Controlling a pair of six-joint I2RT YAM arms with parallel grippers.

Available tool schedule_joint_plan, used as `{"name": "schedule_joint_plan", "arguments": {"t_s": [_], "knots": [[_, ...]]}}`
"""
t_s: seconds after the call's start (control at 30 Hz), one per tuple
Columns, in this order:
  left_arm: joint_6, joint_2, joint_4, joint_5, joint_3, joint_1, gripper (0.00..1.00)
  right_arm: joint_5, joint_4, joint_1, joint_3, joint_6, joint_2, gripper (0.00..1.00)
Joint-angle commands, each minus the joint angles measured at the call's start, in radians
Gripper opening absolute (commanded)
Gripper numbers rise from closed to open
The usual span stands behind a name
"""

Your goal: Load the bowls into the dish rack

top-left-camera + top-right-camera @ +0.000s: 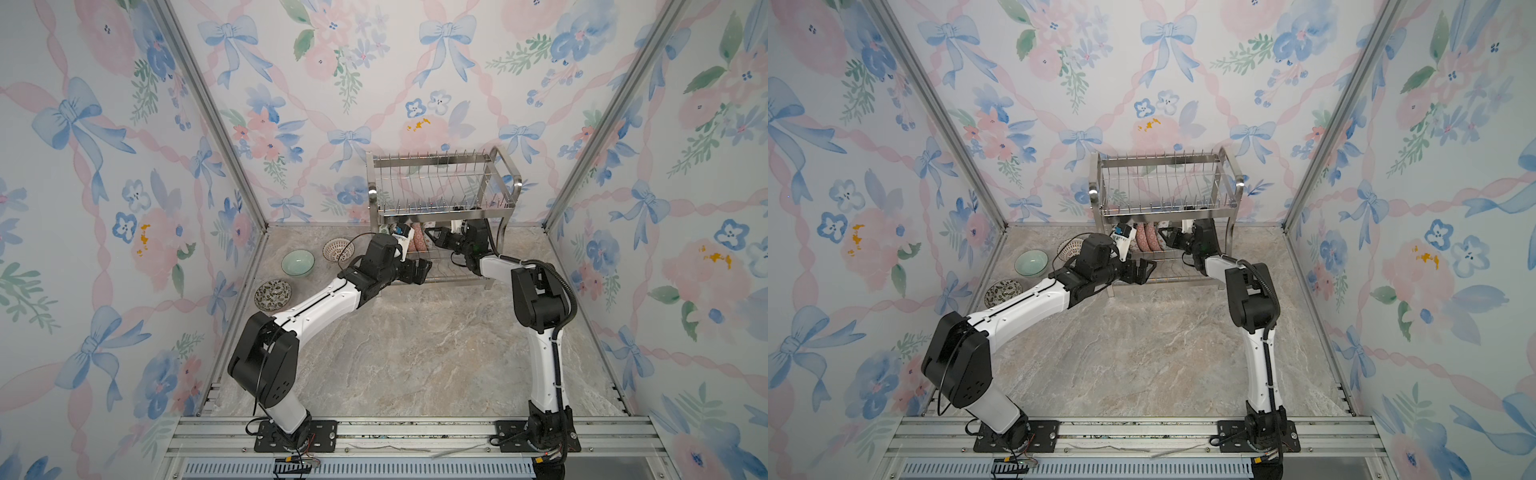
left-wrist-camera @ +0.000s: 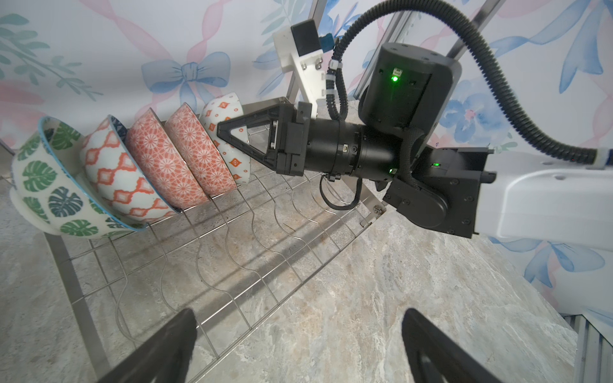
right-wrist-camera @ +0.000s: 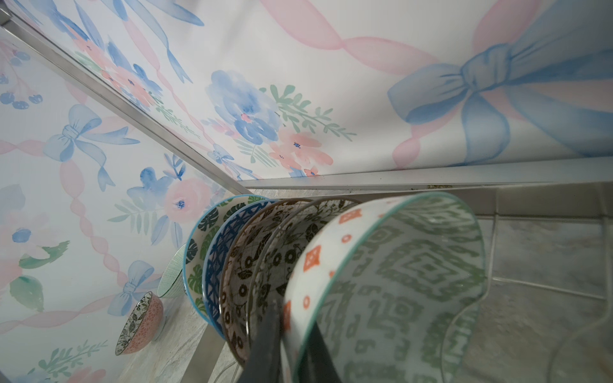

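The dish rack [image 1: 440,183] [image 1: 1167,183] stands at the back wall. On its lower tier [image 2: 265,252] several bowls lean on edge in a row, from a green-leaf bowl [image 2: 49,185] to a white bowl with orange diamonds [image 2: 232,159], green geometric inside [image 3: 414,282]. My right gripper [image 1: 430,235] [image 1: 1163,237] [image 2: 222,130] [image 3: 292,354] is shut on this last bowl's rim, one finger inside and one outside. My left gripper [image 1: 422,270] [image 1: 1144,270] [image 2: 298,328] hangs open and empty at the lower tier's front edge.
Three bowls sit on the table left of the rack: a pale green one [image 1: 297,264] [image 1: 1030,263], a lattice one [image 1: 338,250] [image 1: 1070,249] and a dark floral one [image 1: 273,295] [image 1: 1003,293]. The rack's top tier holds nothing. Walls close in on three sides.
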Motion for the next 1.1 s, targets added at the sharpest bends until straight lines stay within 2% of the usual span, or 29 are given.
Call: {"name": "schedule_joint_plan", "arguments": {"t_s": [0.0, 0.33, 0.8, 1.07], "knots": [[-0.01, -0.023, 0.011, 0.01, -0.005, 0.007, 0.98, -0.005, -0.235, -0.013, 0.005, -0.084, -0.02, 0.14], [-0.01, -0.025, 0.01, 0.009, -0.005, 0.008, 0.98, 0.004, -0.453, -0.007, 0.093, -0.218, -0.01, 0.18], [-0.006, -0.031, 0.008, 0.005, -0.005, 0.013, 0.98, -0.003, -0.487, -0.006, 0.092, -0.237, -0.024, 0.3], [-0.006, -0.035, 0.008, 0.005, -0.008, 0.014, 0.98, -0.002, -0.484, -0.007, 0.078, -0.237, -0.048, 0.33]]}}
